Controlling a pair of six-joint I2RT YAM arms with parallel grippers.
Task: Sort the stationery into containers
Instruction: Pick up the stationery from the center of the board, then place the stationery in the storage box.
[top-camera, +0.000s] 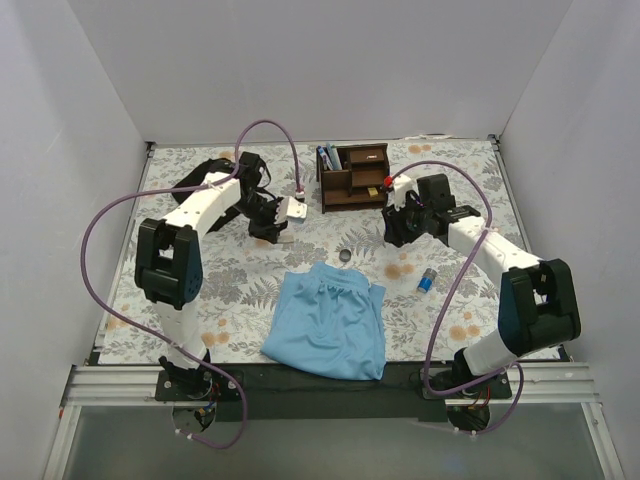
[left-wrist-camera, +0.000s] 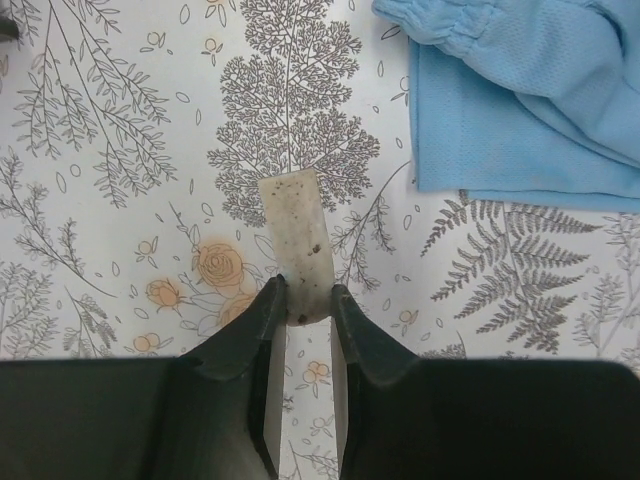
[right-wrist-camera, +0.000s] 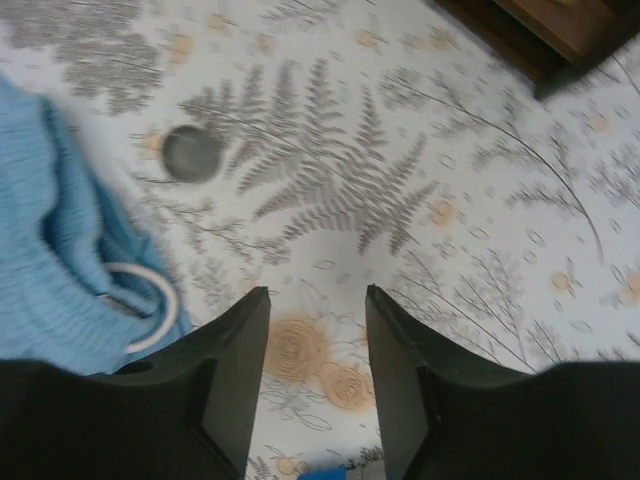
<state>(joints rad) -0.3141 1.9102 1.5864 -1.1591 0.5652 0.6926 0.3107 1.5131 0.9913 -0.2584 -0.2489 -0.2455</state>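
Pinching speckled off-white rectangular eraser block (left-wrist-camera: 297, 235) in left gripper (left-wrist-camera: 308, 295), near end only, over floral tablecloth (left-wrist-camera: 120, 200), just left of dark brown wooden desk organizer (top-camera: 350, 198). Got right gripper (right-wrist-camera: 317, 300) spread, empty, by small dark ring (right-wrist-camera: 192, 152). Risk: could pivot/slip mid-carry w/ end-only grip, then snag slot edge.

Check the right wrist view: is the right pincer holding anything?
No, the right pincer is open, with only the table showing in its gap.
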